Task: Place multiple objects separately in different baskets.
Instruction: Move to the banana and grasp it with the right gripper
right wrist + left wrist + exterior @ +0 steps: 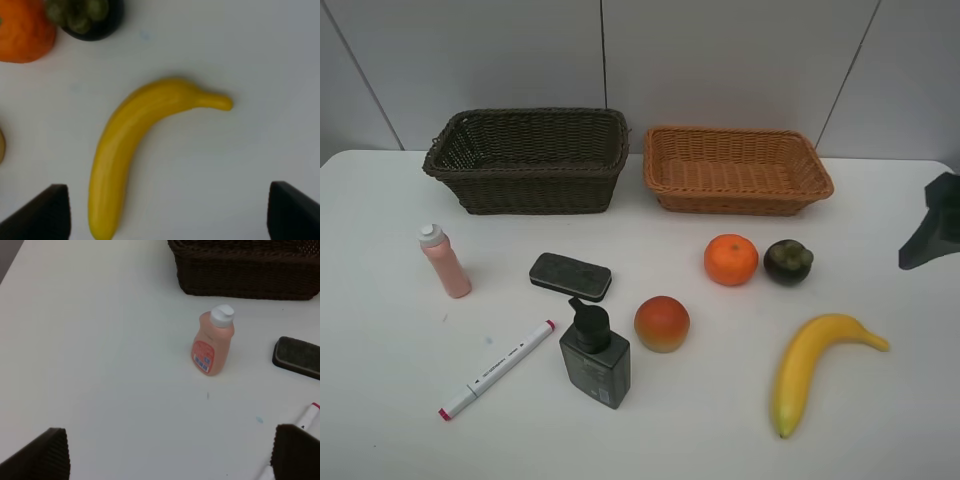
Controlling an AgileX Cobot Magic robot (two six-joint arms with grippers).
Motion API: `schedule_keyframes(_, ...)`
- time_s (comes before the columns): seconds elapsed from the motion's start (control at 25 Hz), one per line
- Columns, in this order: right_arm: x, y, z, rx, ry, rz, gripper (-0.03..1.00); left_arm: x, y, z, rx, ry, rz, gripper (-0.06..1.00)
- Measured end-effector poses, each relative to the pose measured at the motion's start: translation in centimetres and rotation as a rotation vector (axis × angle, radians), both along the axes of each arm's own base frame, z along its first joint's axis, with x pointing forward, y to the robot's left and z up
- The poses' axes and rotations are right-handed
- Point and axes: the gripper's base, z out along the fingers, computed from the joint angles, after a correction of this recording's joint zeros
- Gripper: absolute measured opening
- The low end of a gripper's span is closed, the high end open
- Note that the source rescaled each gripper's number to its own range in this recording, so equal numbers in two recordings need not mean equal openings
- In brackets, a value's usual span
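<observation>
Two wicker baskets stood side by side at the back of the tabletop (380,330): the dark brown basket (530,192) on the left and the orange-tan basket (740,202) on the right, close but apart. Only bare weave showed inside each.

The tabletop was white, and light grey wall panels with thin seams rose behind it.

All eight objects lay in front of the baskets, one of each:
- Left half: pink bottle (445,262), upright; dark grey eraser block (570,276); white red-tipped marker (497,369), lying diagonally; dark pump bottle (594,358).
- Right half: red-yellow peach (662,323); orange (731,259), just beside the dark mangosteen (788,262); yellow banana (815,365).

That made four fruits, two bottles, one eraser and one marker.

The left gripper (172,455) hung over bare tabletop near the pink bottle, jaws wide apart. The right gripper (170,212) hung above the banana, jaws wide apart. Neither touched any object.
</observation>
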Motion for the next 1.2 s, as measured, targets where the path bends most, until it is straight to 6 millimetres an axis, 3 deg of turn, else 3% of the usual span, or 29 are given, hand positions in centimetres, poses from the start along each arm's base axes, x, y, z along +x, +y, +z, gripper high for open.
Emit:
schedule_keyframes(0.12, 1.7, 0.7, -2.0, 0.018, 0.087, -0.028, 1.00, 0.0, 0.0, 0.0, 0.000, 0.000, 0.000, 1.00)
schedule_keyframes(0.28, 3.7, 3.1, -4.7, 0.020, 0.155, 0.000, 1.00, 0.0, 0.0, 0.0, 0.000, 0.000, 0.000, 1.00)
schedule_keyframes(0.32, 4.5, 4.0, -6.2, 0.017, 0.193, -0.006, 1.00, 0.0, 0.0, 0.0, 0.000, 0.000, 0.000, 1.00)
schedule_keyframes(0.64, 6.2, 6.3, -11.2, -0.003, 0.308, 0.017, 1.00, 0.0, 0.0, 0.0, 0.000, 0.000, 0.000, 1.00)
schedule_keyframes(0.8, 6.4, 6.5, -12.8, -0.002, 0.358, 0.006, 1.00, 0.0, 0.0, 0.0, 0.000, 0.000, 0.000, 1.00)
schedule_keyframes(1.2, 6.7, 6.7, -14.6, 0.003, 0.403, -0.015, 1.00, 0.0, 0.0, 0.0, 0.000, 0.000, 0.000, 1.00)
